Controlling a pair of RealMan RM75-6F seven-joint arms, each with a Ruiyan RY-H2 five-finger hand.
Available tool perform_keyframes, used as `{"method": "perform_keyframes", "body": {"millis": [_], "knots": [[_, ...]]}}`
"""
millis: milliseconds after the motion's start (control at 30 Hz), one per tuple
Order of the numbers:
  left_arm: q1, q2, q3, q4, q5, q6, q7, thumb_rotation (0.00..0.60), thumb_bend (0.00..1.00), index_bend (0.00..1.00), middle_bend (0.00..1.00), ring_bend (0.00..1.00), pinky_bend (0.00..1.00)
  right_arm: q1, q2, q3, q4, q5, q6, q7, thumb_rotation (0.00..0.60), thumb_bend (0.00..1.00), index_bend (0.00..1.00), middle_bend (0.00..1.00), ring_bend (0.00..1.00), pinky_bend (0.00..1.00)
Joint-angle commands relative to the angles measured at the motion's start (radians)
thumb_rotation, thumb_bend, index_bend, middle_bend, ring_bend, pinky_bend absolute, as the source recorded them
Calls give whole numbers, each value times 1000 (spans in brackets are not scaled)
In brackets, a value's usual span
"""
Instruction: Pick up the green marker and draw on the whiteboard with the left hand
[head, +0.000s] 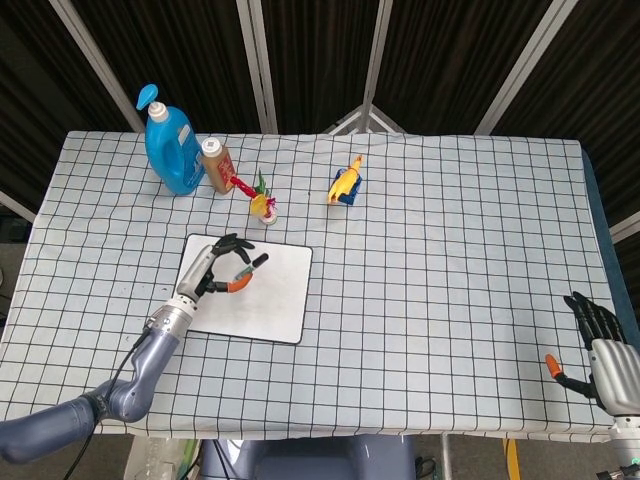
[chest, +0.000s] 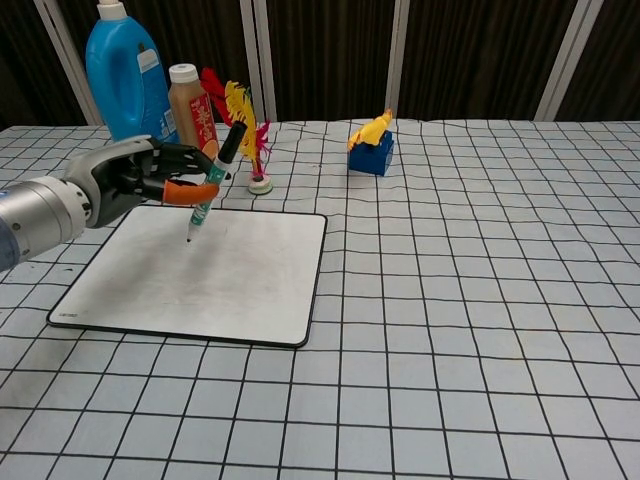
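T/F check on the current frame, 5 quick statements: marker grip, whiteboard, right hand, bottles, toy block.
1. The left hand holds the green marker with the black cap tip-down over the white rectangular whiteboard. True.
2. The whiteboard is covered in thick green lines. False: no clear drawn lines show on it.
3. The right hand holds a second marker. False: it holds nothing, fingers apart, at the table's near right edge.
4. The blue detergent bottle stands beside the brown bottle with the white cap. True.
5. The blue toy block with the yellow top sits on the whiteboard. False: it sits on the checked tablecloth, apart from the board.
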Motion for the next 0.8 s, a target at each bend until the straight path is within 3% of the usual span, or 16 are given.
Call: {"method": "perform_keyframes", "body": {"millis": [33, 800], "knots": [[-10, -10, 3, 12, 5, -5, -3, 600, 531, 751, 253, 51, 63, 0, 0, 0, 0, 1, -1, 1, 600, 354, 0, 0, 0, 0], [-81, -105, -7, 137, -7, -40, -52, 600, 530, 754, 253, 51, 64, 1, 1, 2, 3, 1, -2, 10, 600, 354, 0, 0, 0, 0]]}}
